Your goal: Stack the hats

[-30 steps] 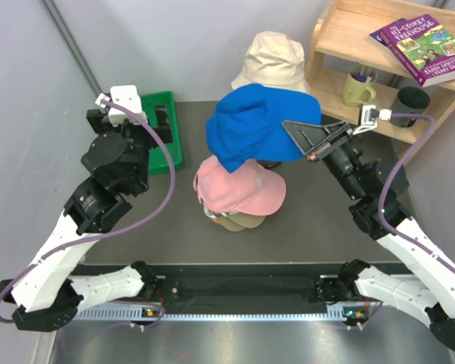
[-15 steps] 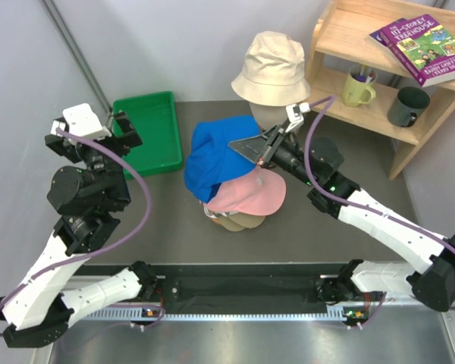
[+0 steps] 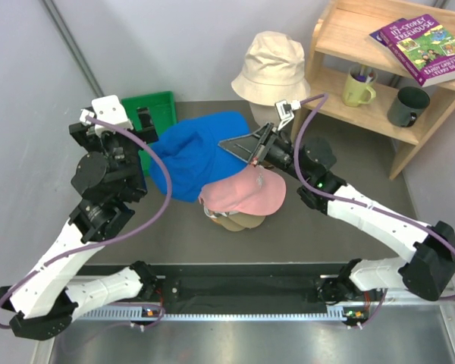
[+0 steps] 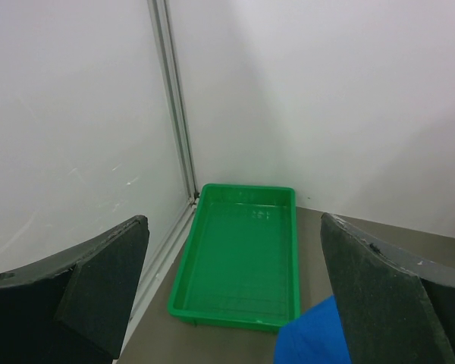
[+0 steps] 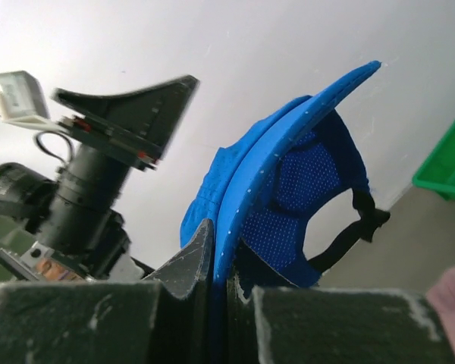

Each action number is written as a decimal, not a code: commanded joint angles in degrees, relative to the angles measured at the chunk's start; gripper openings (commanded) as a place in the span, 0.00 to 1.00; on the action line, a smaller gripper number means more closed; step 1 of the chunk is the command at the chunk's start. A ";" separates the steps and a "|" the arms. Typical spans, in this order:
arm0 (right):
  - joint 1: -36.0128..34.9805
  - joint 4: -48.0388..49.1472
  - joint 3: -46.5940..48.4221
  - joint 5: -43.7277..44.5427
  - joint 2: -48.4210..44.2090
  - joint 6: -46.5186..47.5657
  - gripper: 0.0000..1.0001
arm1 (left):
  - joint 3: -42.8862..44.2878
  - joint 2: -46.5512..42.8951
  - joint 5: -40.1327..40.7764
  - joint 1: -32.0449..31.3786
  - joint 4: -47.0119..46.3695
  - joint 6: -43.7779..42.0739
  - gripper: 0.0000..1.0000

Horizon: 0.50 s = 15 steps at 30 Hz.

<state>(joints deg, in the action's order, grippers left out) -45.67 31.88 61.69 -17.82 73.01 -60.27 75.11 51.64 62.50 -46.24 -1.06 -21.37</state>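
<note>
Gripping blue cap (image 3: 188, 158), right claw (image 3: 229, 144) outstretched

Overhead camera looks down on the table (image 3: 288, 243); both close wrist cameras share its blue cap (image 3: 189, 155).

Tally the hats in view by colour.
Blue cap: 1
Pink cap: 1
Tan cap: 1 (only an edge shows under the pink one)
Cream bucket hat: 1
Total: 4 visible; anything deeper in the stack is hidden.
</note>
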 commanded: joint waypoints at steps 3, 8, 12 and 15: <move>6.19 6.18 -10.34 -4.32 -3.39 -5.11 0.00 | 2.76 0.57 -1.06 0.01 0.18 2.38 0.99; 10.42 3.37 -16.85 -4.41 -8.84 -5.03 0.00 | 2.32 0.83 -0.80 -0.08 0.53 3.35 0.99; 14.46 4.69 -22.48 -4.41 -12.71 -7.14 0.00 | 2.58 1.80 -1.15 -0.08 0.53 4.05 0.99; 16.66 3.63 -25.82 -4.59 -14.83 -6.62 0.00 | 3.02 3.03 -1.94 0.01 0.80 4.75 0.99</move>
<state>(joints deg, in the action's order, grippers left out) -31.83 32.29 38.92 -21.52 61.73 -66.28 75.88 53.39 62.11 -46.24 0.14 -18.06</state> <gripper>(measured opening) 0.029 0.991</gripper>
